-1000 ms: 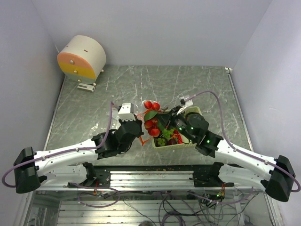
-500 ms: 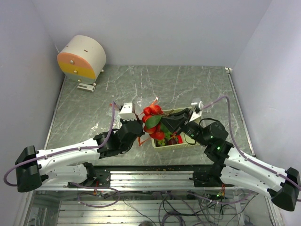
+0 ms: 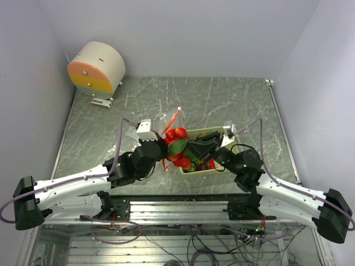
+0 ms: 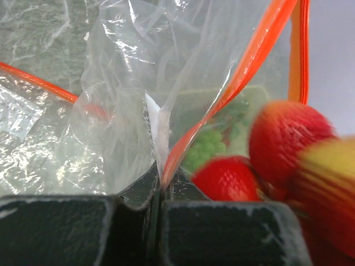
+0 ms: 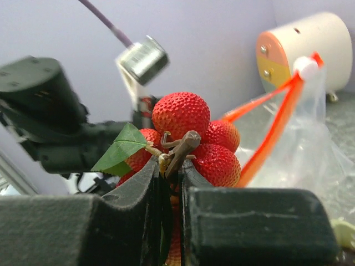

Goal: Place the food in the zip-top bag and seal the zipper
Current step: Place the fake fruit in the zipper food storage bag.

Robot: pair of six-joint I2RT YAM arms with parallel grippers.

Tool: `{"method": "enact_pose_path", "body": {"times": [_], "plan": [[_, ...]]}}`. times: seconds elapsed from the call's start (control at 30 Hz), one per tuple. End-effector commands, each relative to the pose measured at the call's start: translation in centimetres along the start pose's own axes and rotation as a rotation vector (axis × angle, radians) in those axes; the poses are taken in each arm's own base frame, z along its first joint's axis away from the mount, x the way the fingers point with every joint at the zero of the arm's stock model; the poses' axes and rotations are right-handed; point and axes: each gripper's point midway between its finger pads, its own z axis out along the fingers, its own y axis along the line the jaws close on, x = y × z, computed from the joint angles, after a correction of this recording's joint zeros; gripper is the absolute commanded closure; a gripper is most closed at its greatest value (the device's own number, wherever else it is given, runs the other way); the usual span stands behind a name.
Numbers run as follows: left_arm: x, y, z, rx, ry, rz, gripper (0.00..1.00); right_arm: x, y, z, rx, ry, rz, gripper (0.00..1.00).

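My left gripper (image 3: 161, 148) is shut on the orange-red zipper (image 4: 233, 91) of the clear zip-top bag (image 4: 133, 105) and holds its mouth up; the zipper (image 3: 176, 119) stands raised in the top view. My right gripper (image 3: 186, 148) is shut on the brown stem of a bunch of red lychees (image 5: 191, 141) with a green leaf (image 5: 119, 147), held beside the bag's mouth (image 5: 277, 119). The bunch (image 3: 176, 145) sits between both grippers. More food, green grapes (image 4: 208, 147) and dark pieces (image 3: 203, 164), lies in the pale green basket (image 3: 217, 133).
A round cream and orange device (image 3: 97, 66) stands at the table's back left corner. The basket lies under my right arm near the front edge. Walls close in on both sides.
My left gripper has kept hold of the bag's mouth, the zipper now standing up. My right arm has moved up, carrying the lychee bunch closer to the bag's mouth.
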Motion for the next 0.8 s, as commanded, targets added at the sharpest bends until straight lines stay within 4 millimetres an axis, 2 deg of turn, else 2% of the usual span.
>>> {"method": "enact_pose_path", "body": {"times": [0.0,0.1,0.2,0.43,0.63,0.7,0.77], "plan": [[-1.9,-2.6,-0.7,0.101,-0.021,-0.097,0.93,-0.3,-2.1,0.7,0.089,-0.084,0.012,1.00],[-2.0,-2.9,-1.0,0.125,-0.013,-0.109,0.93,1.1,-5.2,0.3,0.245,-0.060,0.005,1.00],[-2.0,-2.8,-1.3,0.125,-0.008,-0.106,0.93,1.7,-8.8,-1.4,0.450,-0.041,-0.008,1.00],[-2.5,-0.2,-1.4,0.023,-0.041,-0.057,0.93,2.2,-12.9,-4.7,0.750,0.080,-0.094,1.00],[-4.2,1.0,-1.9,-0.039,-0.093,-0.025,0.93,5.2,-13.9,-5.1,0.821,0.209,-0.109,1.00],[-4.3,1.3,-1.9,-0.053,-0.099,-0.015,0.93,5.2,-12.9,-4.2,0.772,0.220,-0.118,1.00],[-4.0,1.6,-1.7,-0.064,-0.095,-0.007,0.93,4.3,-10.8,-3.0,0.657,0.193,-0.108,1.00]]}}
